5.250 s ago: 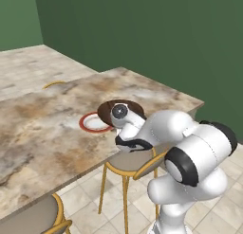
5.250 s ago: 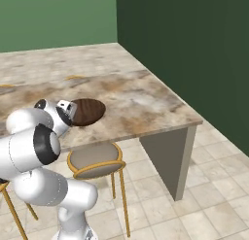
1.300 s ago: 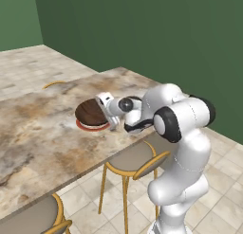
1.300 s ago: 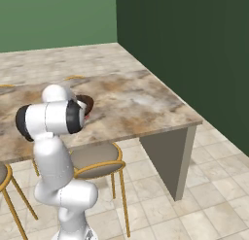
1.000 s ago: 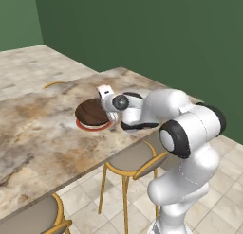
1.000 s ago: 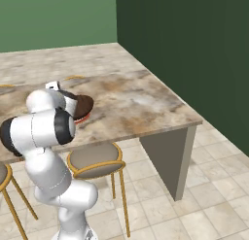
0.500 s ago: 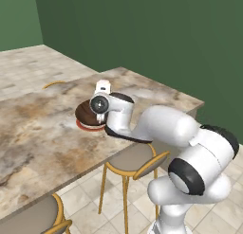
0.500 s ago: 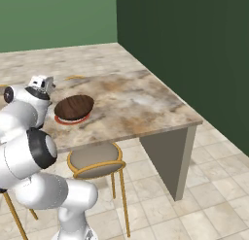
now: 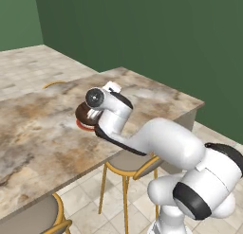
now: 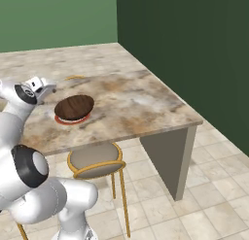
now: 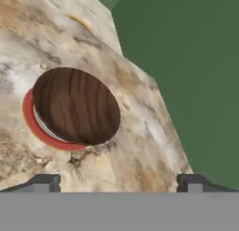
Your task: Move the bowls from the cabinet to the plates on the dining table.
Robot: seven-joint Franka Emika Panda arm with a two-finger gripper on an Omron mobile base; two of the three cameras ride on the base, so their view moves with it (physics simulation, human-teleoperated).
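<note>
A dark brown wood-grained bowl sits on a red-rimmed plate on the marbled dining table. In the right base view the bowl covers most of the plate. In the left base view my white hand hides part of the bowl. My gripper is open and empty, drawn back a little from the bowl and looking down at it. The cabinet is out of view.
A round yellow-legged stool stands under the table's near edge beside my base, and another sits further left. A yellow stool back shows beyond the far edge. The table's corner is to the right, before a green wall.
The bowl, held above the plate five seconds ago, now rests on it, released. Over the last second my hand has swung up and back from the bowl.
</note>
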